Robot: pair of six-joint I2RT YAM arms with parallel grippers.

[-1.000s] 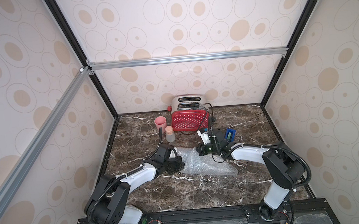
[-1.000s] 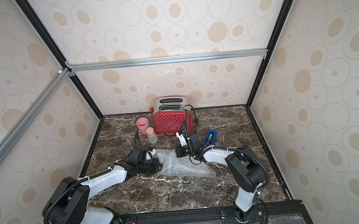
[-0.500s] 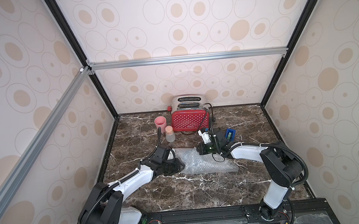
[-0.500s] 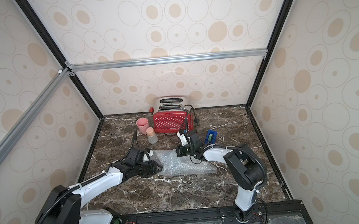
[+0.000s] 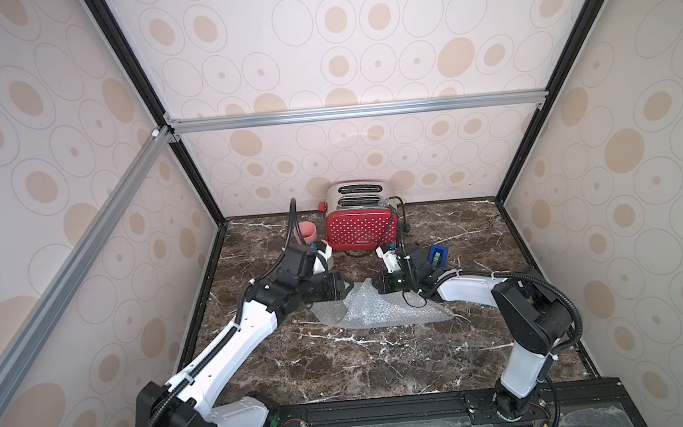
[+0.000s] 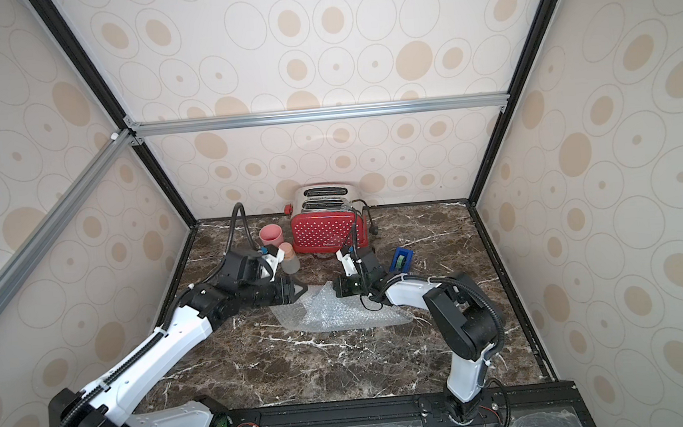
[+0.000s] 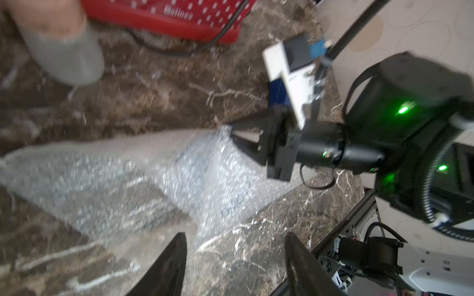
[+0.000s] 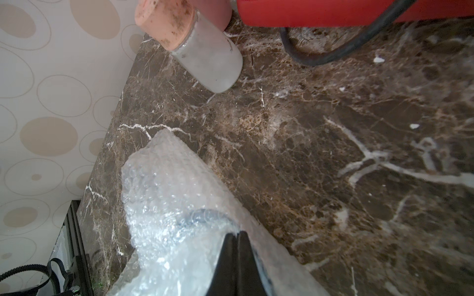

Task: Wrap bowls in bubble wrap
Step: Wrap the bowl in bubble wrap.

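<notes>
Marble table (image 5: 344, 373), both top views. Bubble wrap (image 5: 385, 311) lies crumpled near the centre, with one peak standing up at its 12 o'clock edge. The right gripper (image 8: 237, 234) reaches in from the wrap's 2 o'clock, its fingers pressed together and pinching that raised peak. Bowl (image 8: 202, 215): only a bluish curved rim shows through the plastic, right by those fingertips (the rest is veiled by the wrap). The left gripper (image 7: 234, 239) sits at the wrap's 10 o'clock, fingers spread apart, tips well above the sheet. A red dotted toaster (image 5: 362, 229) stands at the table's 12 o'clock. A pink cup (image 5: 306, 232) and a frosted jar (image 6: 289, 260) stand toward 11.
</notes>
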